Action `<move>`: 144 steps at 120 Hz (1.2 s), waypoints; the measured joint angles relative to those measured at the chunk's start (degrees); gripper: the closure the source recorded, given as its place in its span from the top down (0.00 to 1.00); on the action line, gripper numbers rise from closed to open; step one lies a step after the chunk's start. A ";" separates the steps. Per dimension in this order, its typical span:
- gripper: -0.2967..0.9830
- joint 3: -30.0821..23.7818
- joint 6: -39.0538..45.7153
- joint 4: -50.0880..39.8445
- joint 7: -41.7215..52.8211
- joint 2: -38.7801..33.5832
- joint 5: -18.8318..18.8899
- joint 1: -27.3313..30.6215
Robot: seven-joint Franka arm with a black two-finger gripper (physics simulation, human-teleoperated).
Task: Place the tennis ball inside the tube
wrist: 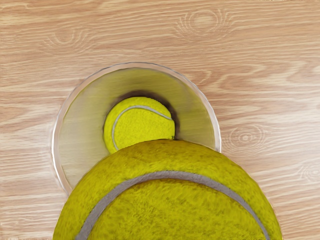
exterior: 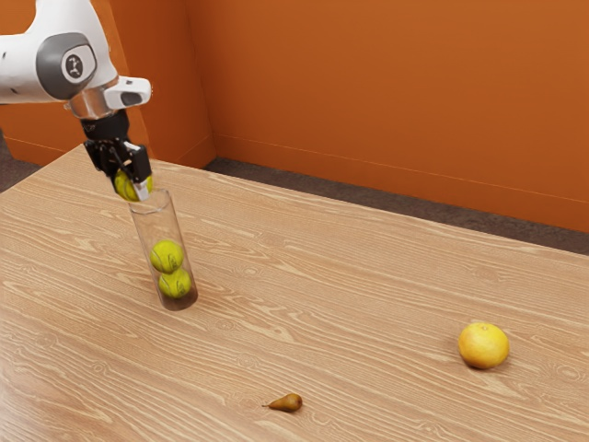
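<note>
At the exterior view's upper left, my gripper is shut on a tennis ball, held slightly above and partly over the mouth of the clear tube. The tube stands upright on the table, with two tennis balls stacked inside, an upper one and a lower one. In the wrist view the held ball overlaps part of the round rim of the tube, and a ball inside shows down through the opening.
On the wooden table, an orange-yellow citrus fruit lies toward the exterior view's right. A small brown pear lies near that view's lower edge. An orange wall rises behind the table.
</note>
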 joint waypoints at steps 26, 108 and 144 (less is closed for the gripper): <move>0.47 -0.39 -0.19 4.42 0.03 3.52 -0.07 6.08; 0.47 -2.68 -2.41 6.25 -0.52 5.44 -0.45 3.74; 0.62 -2.67 -2.64 6.29 -1.09 5.63 -0.74 3.85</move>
